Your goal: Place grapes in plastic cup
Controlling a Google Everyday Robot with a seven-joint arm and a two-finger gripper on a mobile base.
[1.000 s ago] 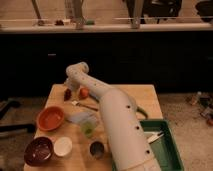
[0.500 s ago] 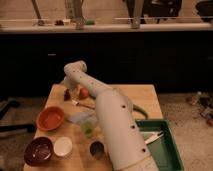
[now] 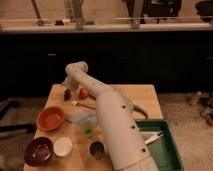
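The grapes (image 3: 67,94) lie as a small dark bunch at the back left of the wooden table (image 3: 145,97), beside an orange-red tomato (image 3: 83,93). My gripper (image 3: 67,86) hangs just above the grapes at the end of the white arm, which bends over at the table's far edge. It is open and holds nothing. The plastic cup (image 3: 88,128), pale yellow-green and translucent, stands near the middle of the table, close to the arm's left side and well in front of the grapes.
An orange bowl (image 3: 50,118) sits left of the cup, with a dark maroon bowl (image 3: 38,150) and a white bowl (image 3: 63,146) in front. A metal cup (image 3: 97,148) stands by the arm. A utensil (image 3: 82,104) and grey cloth (image 3: 80,117) lie mid-table. A green tray (image 3: 167,150) is front right.
The arm's bend has shifted slightly left and back again over the table's far left. The gripper stays over the grapes and nothing on the table has moved.
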